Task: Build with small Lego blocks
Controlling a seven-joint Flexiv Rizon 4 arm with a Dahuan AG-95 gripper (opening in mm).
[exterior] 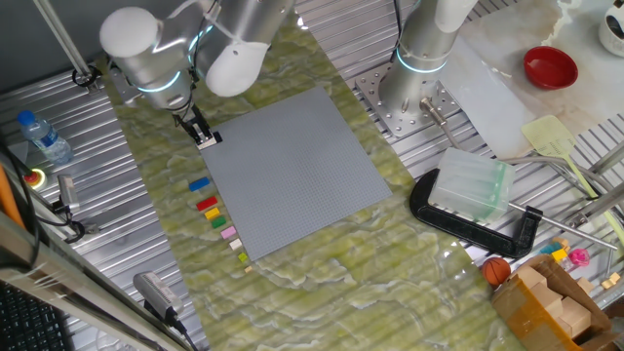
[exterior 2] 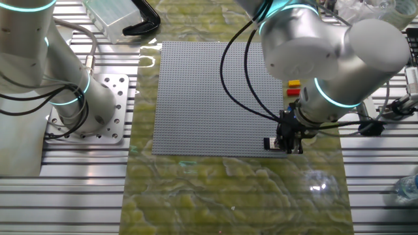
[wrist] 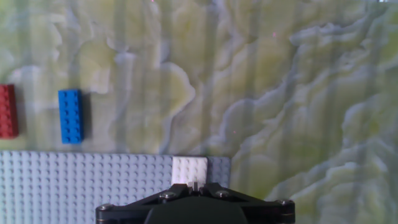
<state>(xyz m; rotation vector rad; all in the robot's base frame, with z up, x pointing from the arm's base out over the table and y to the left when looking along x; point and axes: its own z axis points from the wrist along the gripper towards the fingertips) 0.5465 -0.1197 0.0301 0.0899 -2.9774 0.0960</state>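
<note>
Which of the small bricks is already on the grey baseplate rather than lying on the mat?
The white brick, sitting at the baseplate's corner just ahead of the fingers. The blue brick and red brick lie on the green mat beside the plate.

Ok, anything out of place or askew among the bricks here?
Nothing stands out. The white brick sits square at the grey baseplate's corner under the gripper; the blue brick and red brick lie parallel beside it.

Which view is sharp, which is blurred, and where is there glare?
The hand view is soft: the blue brick and white brick have fuzzy edges. Both fixed views are sharper. In the other fixed view, glare spots lie on the green mat; the arm hides most bricks.
</note>
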